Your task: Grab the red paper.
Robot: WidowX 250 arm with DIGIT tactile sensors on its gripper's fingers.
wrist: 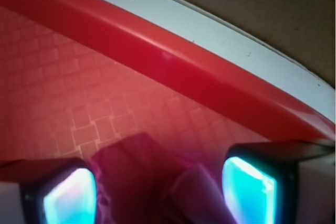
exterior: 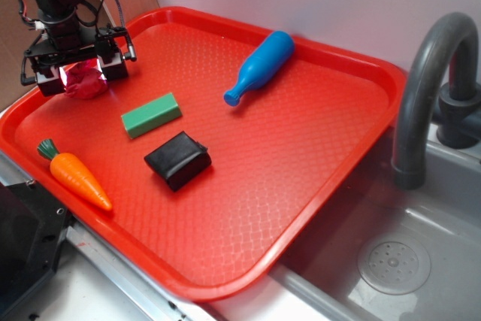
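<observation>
Red paper (exterior: 84, 82) sits between my fingers in the exterior view, my gripper (exterior: 83, 73) lowered around it at the tray's (exterior: 316, 148) left edge, green block (exterior: 151, 114) just off to one side. From the wrist, the wad (wrist: 152, 182) fills the gap between my pads (wrist: 71, 195), jaws part-open; I cannot tell if they pinch yet, so closing and lifting remain.
</observation>
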